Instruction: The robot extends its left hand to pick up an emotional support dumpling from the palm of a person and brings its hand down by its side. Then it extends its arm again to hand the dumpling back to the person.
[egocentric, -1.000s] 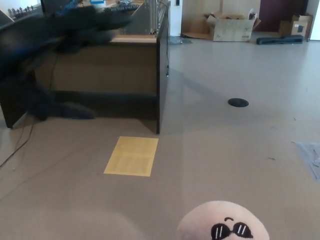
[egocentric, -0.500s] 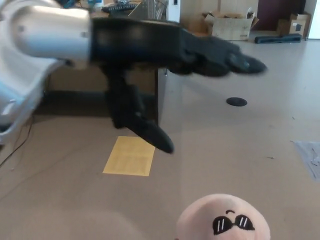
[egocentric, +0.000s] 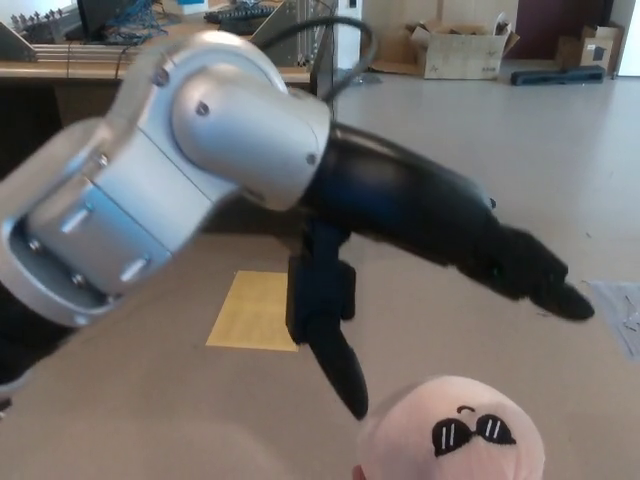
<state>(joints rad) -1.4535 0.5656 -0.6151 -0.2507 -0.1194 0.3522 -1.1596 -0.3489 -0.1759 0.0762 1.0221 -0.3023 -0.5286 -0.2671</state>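
A pale pink plush dumpling (egocentric: 455, 432) with black sunglasses on its face sits at the bottom edge of the head view; what it rests on is cut off by the frame. My left hand (egocentric: 430, 260) reaches in from the upper left on a silver and black arm and hovers just above the dumpling. The hand is open: two fingers (egocentric: 530, 275) stretch out to the right past the dumpling, and the thumb (egocentric: 335, 365) hangs down at its left side, close to it but apart. My right hand does not show.
A yellow sheet (egocentric: 252, 310) lies on the grey floor under the arm. A dark desk (egocentric: 70, 80) with cables stands at the back left. Cardboard boxes (egocentric: 460, 50) stand along the far wall. A plastic sheet (egocentric: 622, 310) lies at the right edge.
My left arm has swung in from the upper left and come down and forward, so the open hand now hovers right over the dumpling. The dumpling has risen slightly in the picture.
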